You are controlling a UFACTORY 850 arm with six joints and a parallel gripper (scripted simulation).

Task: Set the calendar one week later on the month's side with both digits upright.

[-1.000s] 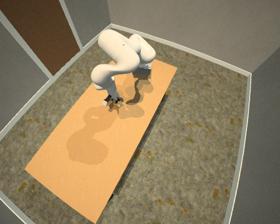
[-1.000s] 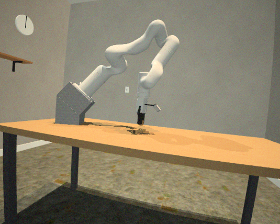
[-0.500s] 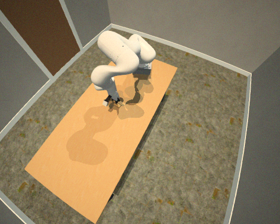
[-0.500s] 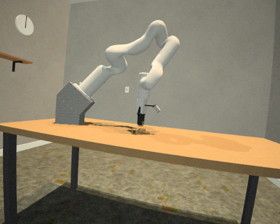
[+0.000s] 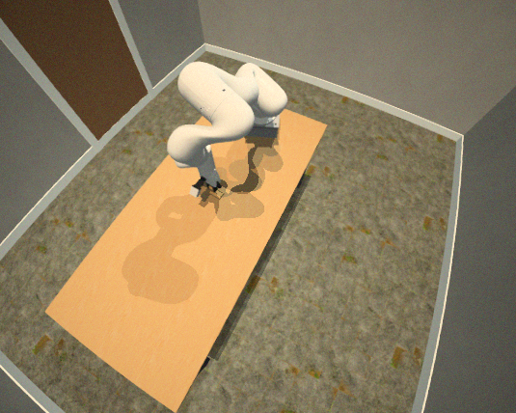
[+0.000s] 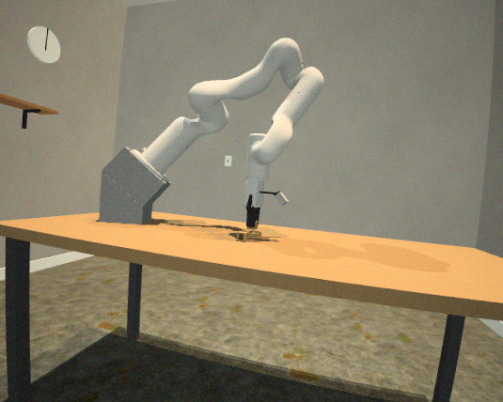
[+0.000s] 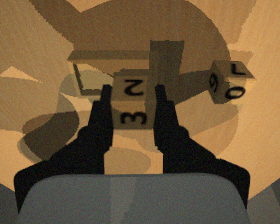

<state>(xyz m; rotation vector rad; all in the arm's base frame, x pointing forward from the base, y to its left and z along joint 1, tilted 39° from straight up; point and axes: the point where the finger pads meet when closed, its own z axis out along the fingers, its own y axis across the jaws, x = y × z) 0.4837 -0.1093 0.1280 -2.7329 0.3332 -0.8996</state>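
Observation:
In the wrist view my gripper is shut on a wooden digit cube. Its top face shows a 3 and a side face a 2. The cube sits low over the shallow wooden calendar tray, beside a raised block at the tray's right end. A second digit cube lies on the table to the right of the tray, tilted, with 0 and other digits showing. In the top and exterior views the gripper points straight down at the tray between the arm's base and the table's middle.
The arm's grey base block stands at the far end of the long orange table. A small white camera sticks out from the wrist.

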